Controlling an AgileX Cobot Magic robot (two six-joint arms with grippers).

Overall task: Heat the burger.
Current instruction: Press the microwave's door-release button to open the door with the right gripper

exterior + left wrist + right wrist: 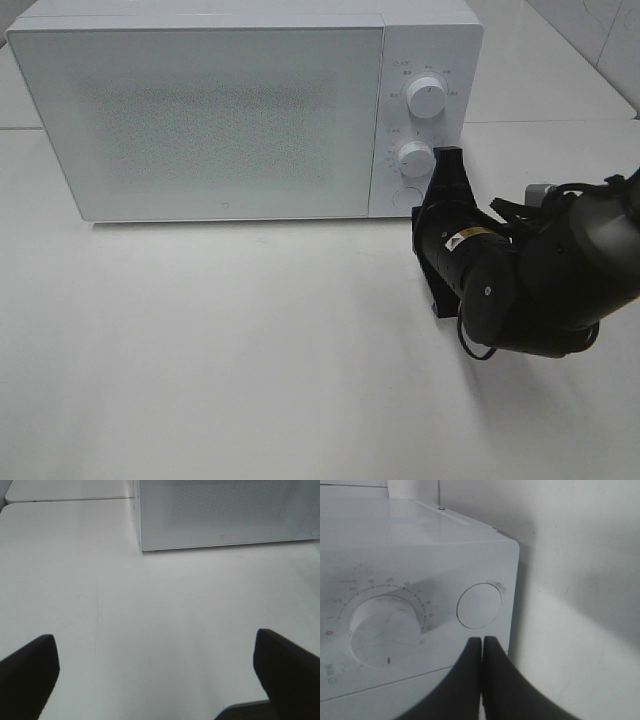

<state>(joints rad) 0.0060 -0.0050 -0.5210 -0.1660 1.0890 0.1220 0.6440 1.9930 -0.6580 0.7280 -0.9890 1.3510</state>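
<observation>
Microwave (200, 110): you have one.
Dials: you can count two, the upper dial (427, 96) and the lower dial (414, 157).
Round button (479, 605): you see one.
Hands: two, your left hand (155, 637) and right hand (482, 645).

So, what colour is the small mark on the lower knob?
Red mark; clearest in the right wrist view.

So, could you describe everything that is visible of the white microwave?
The microwave is a white box, seemingly glossy plastic, standing upright on the white table, front toward the high camera. Its wide door, with a speckled grey window, is shut; the inside is hidden. The panel right of the door carries an upper dial, a lower dial ringed with numbers, and a round button beneath. The shut right gripper points at the panel close to that button; whether it touches is unclear.
</observation>
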